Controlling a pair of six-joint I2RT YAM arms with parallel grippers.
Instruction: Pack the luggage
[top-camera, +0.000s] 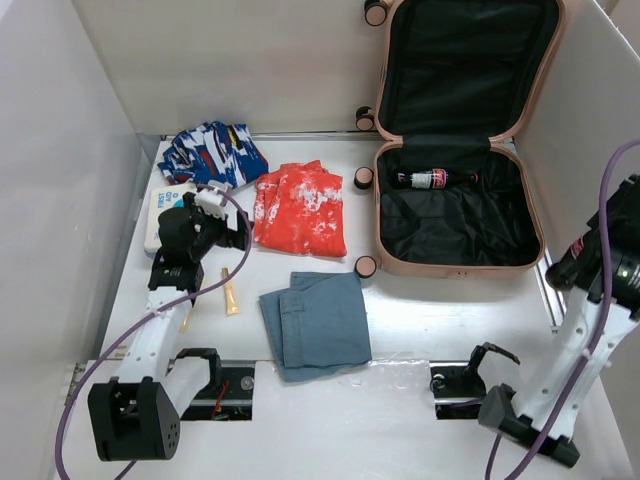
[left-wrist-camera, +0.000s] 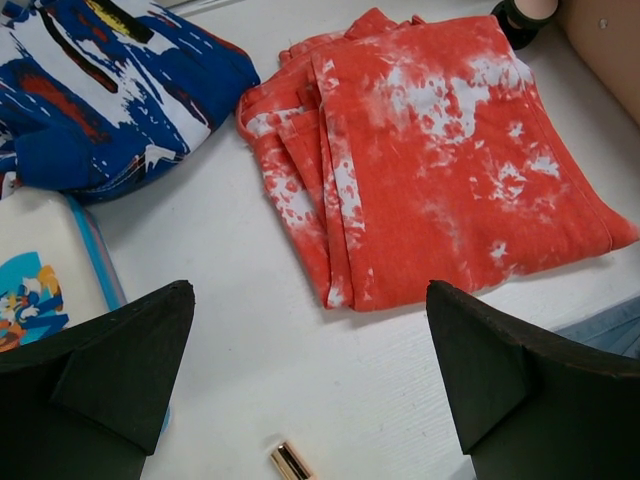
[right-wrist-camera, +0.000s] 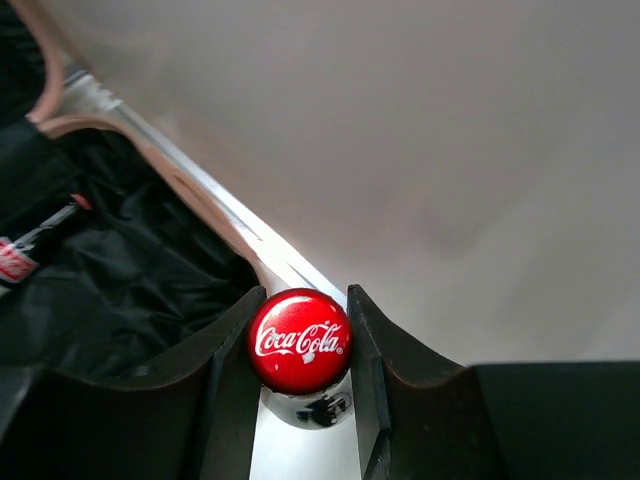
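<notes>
Luggage (top-camera: 455, 228): upper right of the top view, lying open on the bench (top-camera: 420, 310). Rounded peach hard shell, crumpled black fabric lining, lid raised. A dark bottle (top-camera: 432, 180) lies inside along the hinge side.

Right fingers (right-wrist-camera: 232, 365): lower centre of the right wrist view, clamped on a glossy round red Coca-Cola cap (right-wrist-camera: 300, 340).

Left fingers (left-wrist-camera: 125, 365): spread wide, holding nothing, over bare bench just beside a folded orange-red mottled cloth (left-wrist-camera: 440, 160).

Folded grey-blue garment (top-camera: 315, 322): centre of the top view.
</notes>
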